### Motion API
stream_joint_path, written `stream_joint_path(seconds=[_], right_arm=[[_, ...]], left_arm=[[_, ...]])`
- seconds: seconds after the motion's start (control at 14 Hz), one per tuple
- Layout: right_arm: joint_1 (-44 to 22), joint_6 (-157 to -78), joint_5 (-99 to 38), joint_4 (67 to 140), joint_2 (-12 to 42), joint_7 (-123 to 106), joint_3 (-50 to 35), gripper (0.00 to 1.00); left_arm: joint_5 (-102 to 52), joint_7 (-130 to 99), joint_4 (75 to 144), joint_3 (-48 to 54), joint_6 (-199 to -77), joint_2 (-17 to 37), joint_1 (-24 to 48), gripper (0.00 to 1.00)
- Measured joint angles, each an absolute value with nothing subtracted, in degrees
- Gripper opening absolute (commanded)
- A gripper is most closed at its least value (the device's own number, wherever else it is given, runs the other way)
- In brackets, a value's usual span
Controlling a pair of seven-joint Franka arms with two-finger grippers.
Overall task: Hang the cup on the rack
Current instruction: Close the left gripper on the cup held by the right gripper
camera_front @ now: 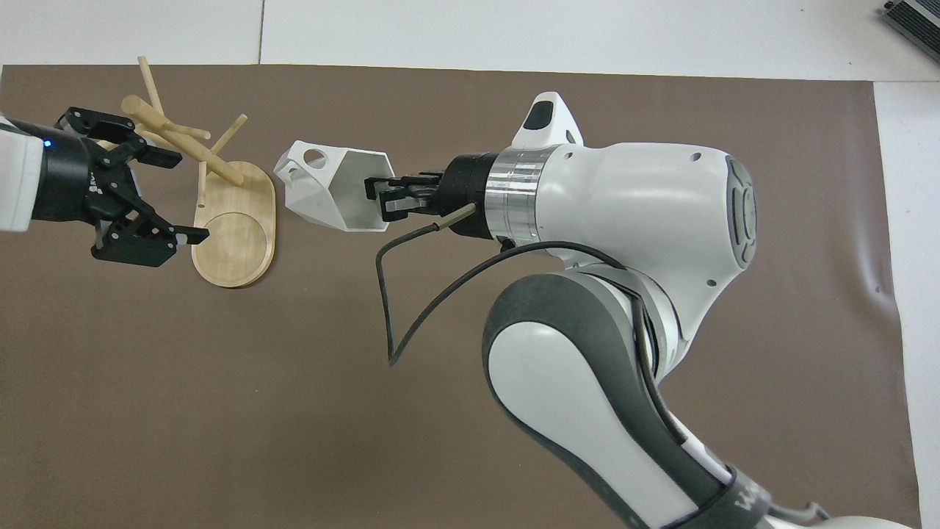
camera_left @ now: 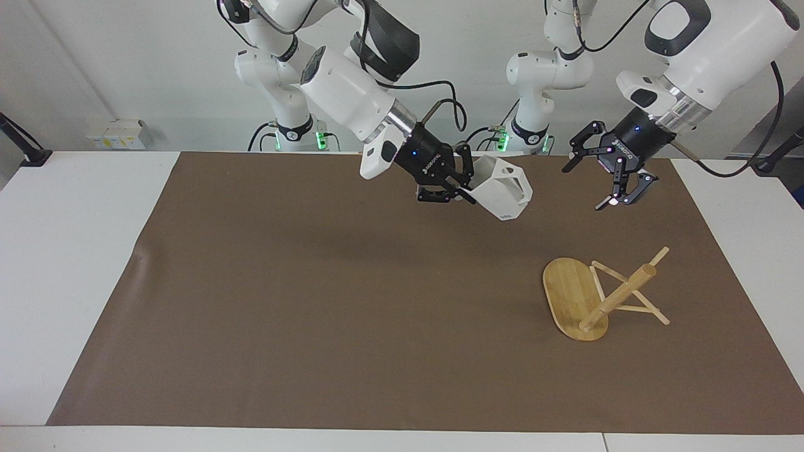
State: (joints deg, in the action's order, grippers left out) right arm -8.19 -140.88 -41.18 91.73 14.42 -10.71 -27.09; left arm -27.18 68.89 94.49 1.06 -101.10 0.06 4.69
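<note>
One cup (camera_left: 504,187) aloft, rack (camera_left: 600,294) on brown mat (camera_left: 314,301)

White worktop (camera_left: 75,251) under a brown mat (camera_left: 314,301). Plain white wall (camera_left: 125,63) at the back. Small white box (camera_left: 116,134) at the worktop's wall edge. Even, soft light.

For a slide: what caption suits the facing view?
Right claw carries cup toward rack; left claw open.
</note>
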Motion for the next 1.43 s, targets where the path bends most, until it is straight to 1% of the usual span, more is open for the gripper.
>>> stream_joint_path(seconds=[0.29,0.5,0.71,0.93,1.43], right_arm=[[-8.2,-140.9,-39.2,91.1,14.8,-11.1,-28.1,0.0],[-8.2,-140.9,-38.7,91.1,15.0,-11.1,-28.7,0.0],[-8.2,-140.9,-38.6,90.9,15.0,-11.1,-29.4,0.0],[-7.9,-141.0,-38.7,90.9,15.0,-11.1,-29.5,0.0],[-7.0,-141.0,-38.7,90.8,15.2,-11.1,-29.5,0.0]], left_arm=[[-32.4,82.1,97.0,1.1,-101.4,0.7,4.0,1.0],[-37.5,89.3,97.8,1.1,-101.4,3.3,3.4,1.0],[-41.2,90.8,98.3,1.5,-101.4,4.5,3.5,1.0],[-45.6,92.8,99.3,1.8,-101.4,4.5,3.6,1.0],[-49.8,95.9,99.8,2.4,-101.5,4.5,4.3,1.0]])
